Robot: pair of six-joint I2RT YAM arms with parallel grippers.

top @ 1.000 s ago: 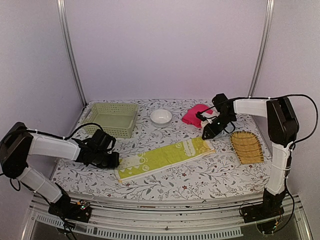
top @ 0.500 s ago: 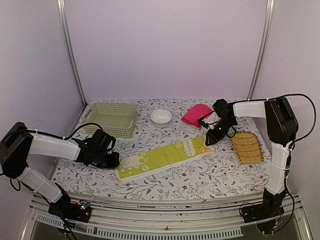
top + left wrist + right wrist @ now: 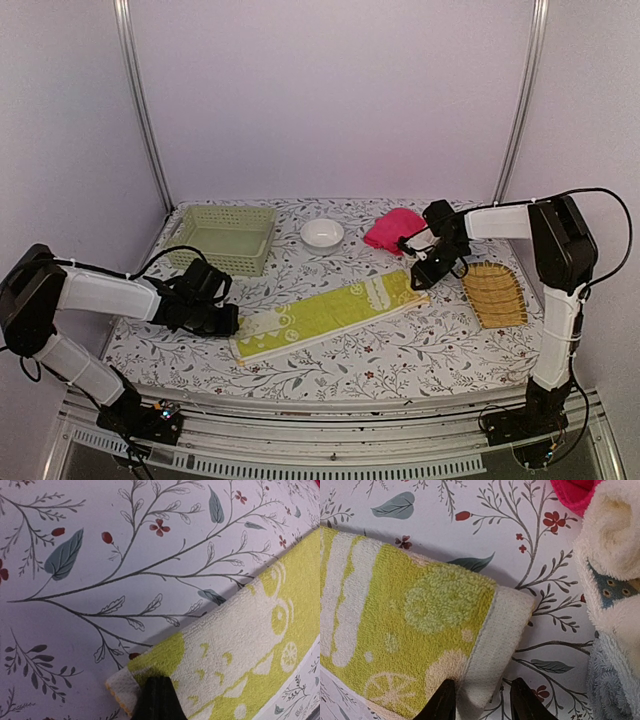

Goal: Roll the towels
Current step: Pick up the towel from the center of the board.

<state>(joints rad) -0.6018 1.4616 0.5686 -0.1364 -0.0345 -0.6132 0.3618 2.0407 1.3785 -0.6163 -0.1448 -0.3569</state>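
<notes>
From above, the yellow-green towel (image 3: pixel 330 315) lies flat and unrolled, slantwise across the middle of the floral table (image 3: pixel 400 355), with an arm at each end. The left hand (image 3: pixel 222 318) is low at its near-left end and the right hand (image 3: pixel 418 280) at its far-right end. Behind it stand a pale green basket (image 3: pixel 215 258) and a white bowl (image 3: pixel 322 233). The pink towel (image 3: pixel 390 228) lies just beyond the right hand, and a yellow slatted tray (image 3: pixel 493 293) lies to that hand's right.

The right wrist camera shows things that the arm hides from above. Beside the pink towel (image 3: pixel 572 491) there is a rolled cream-white towel (image 3: pixel 620 525), and below it a fold of pale blue towel (image 3: pixel 615 680). These lie near the yellow-green towel (image 3: pixel 410 610) but clear of it. The same view shows the right hand (image 3: pixel 481 700) with its two dark fingertips (image 3: pixel 445 702) set apart, one on each side of the towel's cream hem. The hem lies loose and flat between them.

The left wrist camera looks close at the towel's (image 3: pixel 240 650) other corner, which lies unfolded and casts a shadow on the table. One dark tip of the left hand (image 3: pixel 159 700) rests on that corner. The hand is drawn together and pinches the cloth there.
</notes>
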